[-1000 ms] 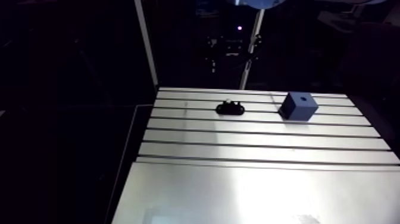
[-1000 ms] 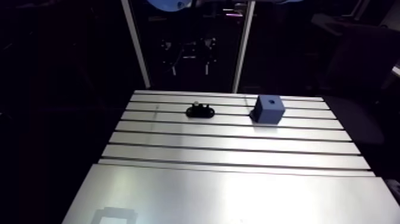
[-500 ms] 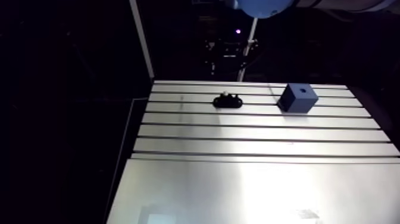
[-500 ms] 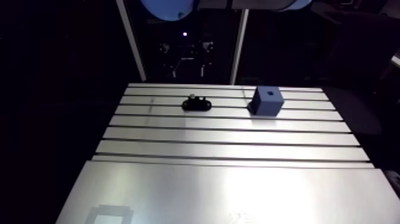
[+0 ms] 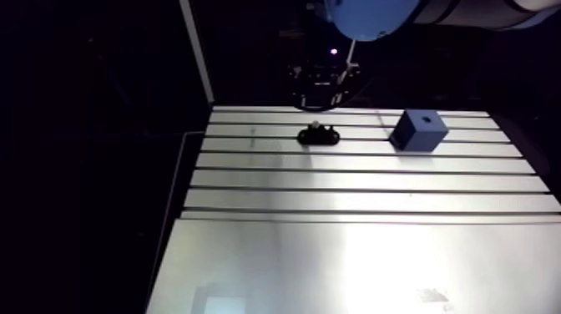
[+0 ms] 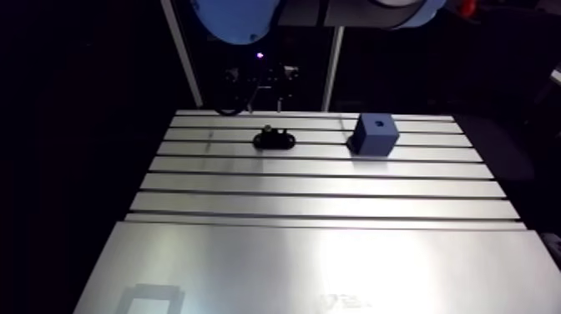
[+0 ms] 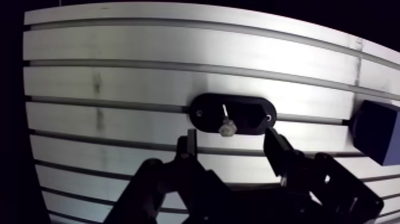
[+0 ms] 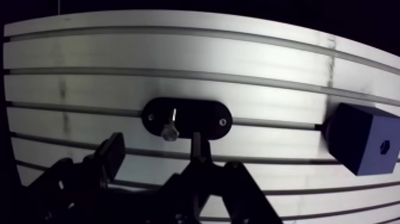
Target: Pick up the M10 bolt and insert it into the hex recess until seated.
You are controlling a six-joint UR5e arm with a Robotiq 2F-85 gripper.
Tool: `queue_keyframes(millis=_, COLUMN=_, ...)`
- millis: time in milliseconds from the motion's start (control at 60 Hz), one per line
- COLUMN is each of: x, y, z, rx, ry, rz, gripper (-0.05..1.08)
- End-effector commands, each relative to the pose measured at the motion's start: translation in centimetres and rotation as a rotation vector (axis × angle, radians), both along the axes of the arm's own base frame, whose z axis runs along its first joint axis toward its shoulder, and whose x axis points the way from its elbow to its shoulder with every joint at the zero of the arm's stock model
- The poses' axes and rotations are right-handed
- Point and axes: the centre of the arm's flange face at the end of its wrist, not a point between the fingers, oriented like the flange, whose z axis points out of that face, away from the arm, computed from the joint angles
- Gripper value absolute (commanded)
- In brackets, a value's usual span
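M10 bolt (image 7: pixel 225 124) sits, perhaps upright, in black holder (image 7: pixel 253 112) ahead of spread fingers (image 7: pixel 278 152).

The slotted aluminium table (image 5: pixel 359 250) bears two things on its far rows. A black oval holder (image 7: pixel 253 110) lies over one slot. Well apart from it sits a blue block (image 5: pixel 420 130) with a small hole in its top face.

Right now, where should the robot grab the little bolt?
By the part sticking up out of the black holder, coming straight down from above. The bolt stands up with a short black stub close beside it, but the open gripper can probably close on its two sides.
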Motion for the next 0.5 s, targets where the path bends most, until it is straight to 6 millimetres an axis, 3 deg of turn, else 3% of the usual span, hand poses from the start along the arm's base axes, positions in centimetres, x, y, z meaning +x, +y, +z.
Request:
queue_keyframes(millis=17, x=-0.2, y=0.0, z=-0.9, rx=0.004, ry=-0.004, rz=0.0, gripper=0.35)
queue_keyframes(millis=500, x=-0.3, y=-0.2, z=-2.1, rx=0.004, ry=-0.019, rz=0.002, gripper=0.38)
